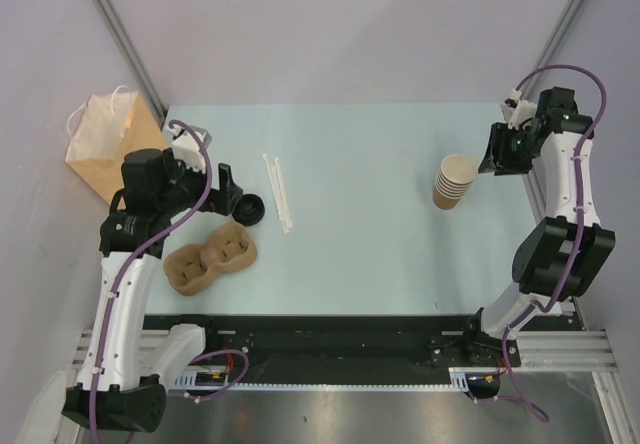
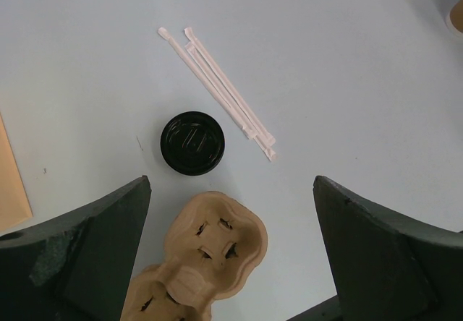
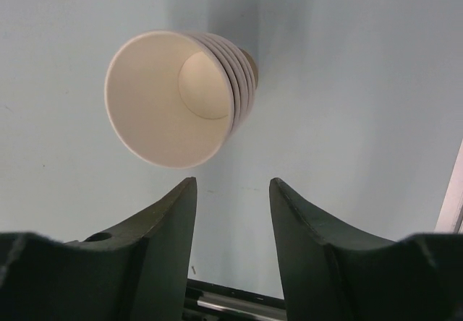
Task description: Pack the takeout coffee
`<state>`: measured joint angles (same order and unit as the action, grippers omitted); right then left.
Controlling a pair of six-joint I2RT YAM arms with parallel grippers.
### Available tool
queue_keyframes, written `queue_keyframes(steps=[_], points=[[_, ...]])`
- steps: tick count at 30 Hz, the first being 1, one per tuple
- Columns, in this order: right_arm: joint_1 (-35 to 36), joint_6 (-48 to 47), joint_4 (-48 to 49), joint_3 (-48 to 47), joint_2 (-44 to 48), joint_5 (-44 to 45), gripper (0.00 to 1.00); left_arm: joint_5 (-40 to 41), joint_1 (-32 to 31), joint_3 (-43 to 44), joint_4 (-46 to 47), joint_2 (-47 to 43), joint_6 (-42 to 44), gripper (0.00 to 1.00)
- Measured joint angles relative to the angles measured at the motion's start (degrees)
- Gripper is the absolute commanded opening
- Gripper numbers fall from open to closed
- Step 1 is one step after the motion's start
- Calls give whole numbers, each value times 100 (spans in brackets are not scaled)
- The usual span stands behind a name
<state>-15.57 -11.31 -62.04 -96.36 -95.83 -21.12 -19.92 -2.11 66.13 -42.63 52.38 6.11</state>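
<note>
Now finding the left gripper [image 2: 231, 183] hovering over the pale blue table [image 1: 370, 254], jaws spreading wide and gripping nothing; spotting a round black cup lid lying on the table just beyond the left fingertip, touching neither finger; noting the moulded-pulp cup carrier [image 2: 210, 252] lying just beside the lid, partly under the gaping jaws; seeing paper-wrapped straws [image 2: 221, 90] lying together to the lid's right, apart from it; catching the brown paper bag [image 1: 108, 144] standing at the table's far left corner; finding the right gripper [image 3: 233, 183] hanging well apart near the right edge, jaws parting narrowly and holding nothing, facing a stack of lidless paper cups [image 3: 173, 97], close without touching.
</note>
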Motion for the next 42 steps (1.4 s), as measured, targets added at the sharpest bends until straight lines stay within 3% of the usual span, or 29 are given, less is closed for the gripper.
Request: queue_keyframes(steps=[23,32,35,37,42], points=[[326,382,330,-70,-640,142,38,-153,0,0,59,66,-20,100],[348,415,361,-160,-769,164,22,-319,0,0,101,96,-24,100],[348,426,363,-160,-789,164,12,-348,0,0,98,101,-24,100],[345,439,361,-160,-789,160,0,-398,0,0,98,105,-24,100],[302,498,326,-184,-789,44,0,-452,0,0,98,120,-26,99]])
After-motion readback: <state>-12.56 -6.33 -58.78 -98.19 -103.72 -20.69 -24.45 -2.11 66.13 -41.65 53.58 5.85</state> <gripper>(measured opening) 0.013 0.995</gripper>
